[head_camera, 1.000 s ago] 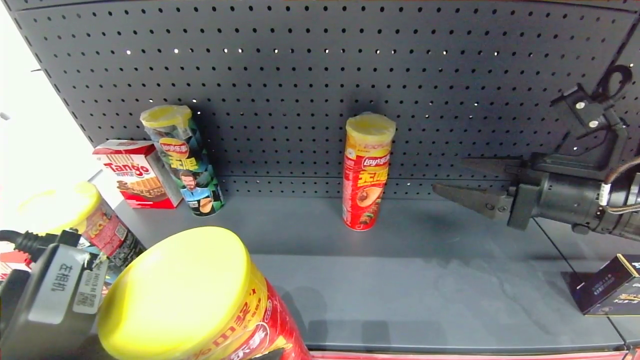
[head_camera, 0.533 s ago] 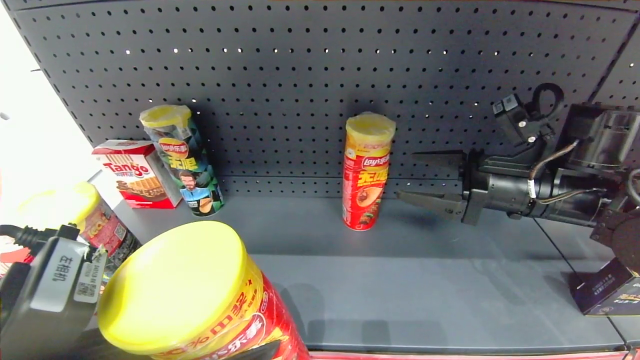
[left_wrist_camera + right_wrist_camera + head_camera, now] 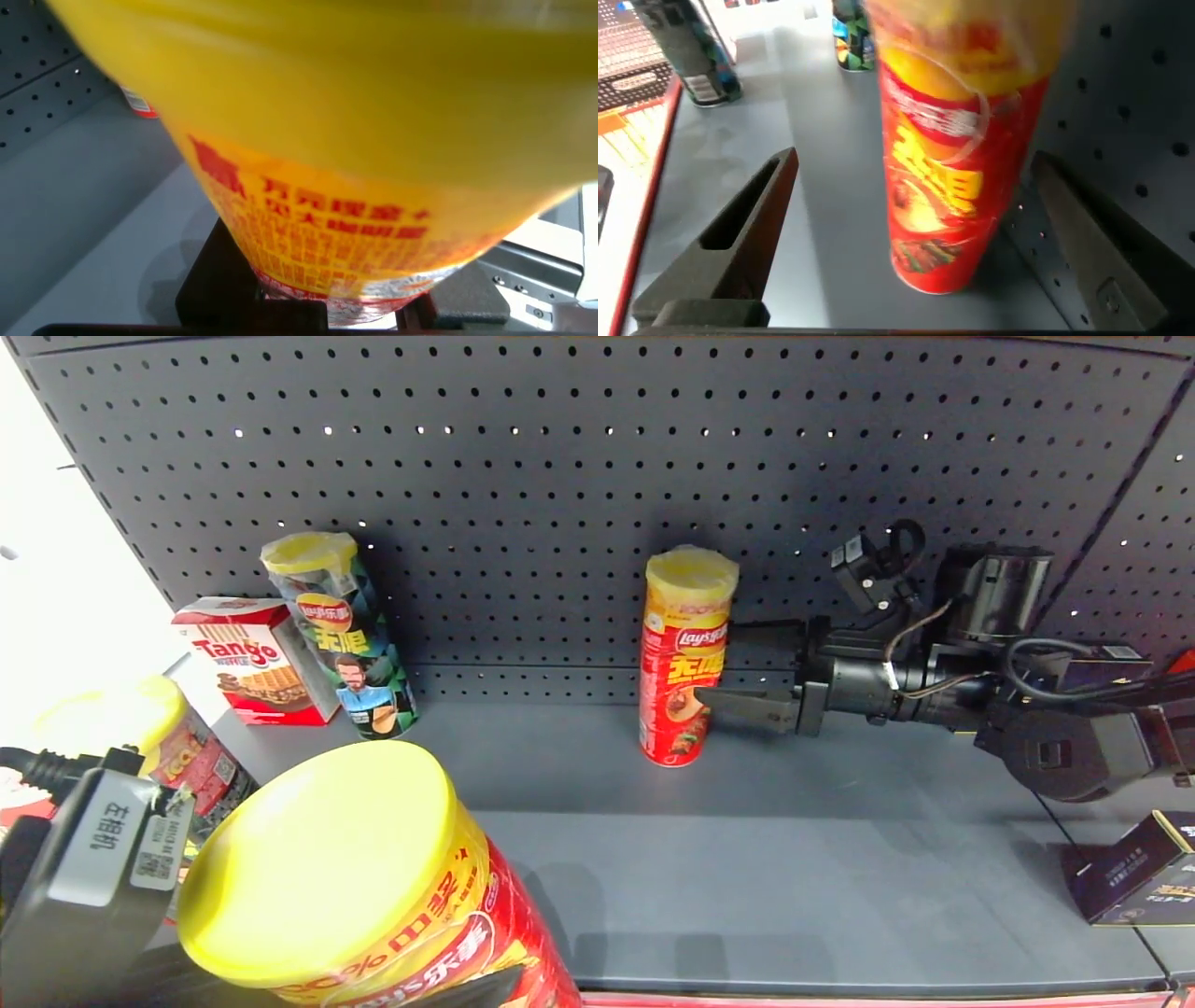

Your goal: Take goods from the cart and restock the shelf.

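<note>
The red can (image 3: pixel 686 658) is stood upright by the back edge of the shelf (image 3: pixel 794 859). The right gripper (image 3: pixel 719 661) is held wide open around its sides. A second can (image 3: pixel 355 887) seems to be gripped by the left gripper (image 3: pixel 327 313) at the front edge.

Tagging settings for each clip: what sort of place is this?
Most likely a shop aisle, or a mock-up of one: a dark shelf with a pegboard back carries snack goods, a red chip can and a wafer box, with a held chip can in front.
</note>
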Robot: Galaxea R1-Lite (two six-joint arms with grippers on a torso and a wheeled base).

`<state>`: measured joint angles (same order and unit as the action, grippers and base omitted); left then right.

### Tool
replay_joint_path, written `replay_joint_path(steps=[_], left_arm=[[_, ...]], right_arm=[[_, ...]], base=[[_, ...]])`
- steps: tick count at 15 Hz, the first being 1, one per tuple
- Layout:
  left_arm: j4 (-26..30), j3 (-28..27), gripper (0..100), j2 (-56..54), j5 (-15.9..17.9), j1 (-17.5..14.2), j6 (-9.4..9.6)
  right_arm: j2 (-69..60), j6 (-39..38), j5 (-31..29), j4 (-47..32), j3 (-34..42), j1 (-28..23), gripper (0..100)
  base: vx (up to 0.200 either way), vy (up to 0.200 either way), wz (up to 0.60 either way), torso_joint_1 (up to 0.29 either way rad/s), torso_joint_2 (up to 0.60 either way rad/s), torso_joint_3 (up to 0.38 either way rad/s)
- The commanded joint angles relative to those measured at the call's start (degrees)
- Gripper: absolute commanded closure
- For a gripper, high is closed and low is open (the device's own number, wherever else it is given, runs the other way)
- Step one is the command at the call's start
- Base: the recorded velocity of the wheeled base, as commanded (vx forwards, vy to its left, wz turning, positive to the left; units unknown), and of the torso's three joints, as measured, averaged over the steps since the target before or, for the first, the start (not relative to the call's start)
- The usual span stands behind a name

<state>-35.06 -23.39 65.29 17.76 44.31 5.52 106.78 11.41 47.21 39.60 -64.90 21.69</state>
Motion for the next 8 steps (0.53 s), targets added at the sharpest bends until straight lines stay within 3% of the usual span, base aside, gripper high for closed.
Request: replay_joint_path(steps=[1,8], left_arm=[[0.0,-0.1,100,0.0,0.0,0.0,-0.07],[0.0,-0.1,100,0.4,0.0,0.0,-0.16]], right_arm=[[3.0,0.0,0.5,0.0,-1.5,0.0,0],[8.1,-0.1,2.9,3.4,-2.6,0.0,0]], base=[[0.000,0.000,0.00,0.000,0.00,0.000],[0.000,0.000,0.00,0.000,0.00,0.000]])
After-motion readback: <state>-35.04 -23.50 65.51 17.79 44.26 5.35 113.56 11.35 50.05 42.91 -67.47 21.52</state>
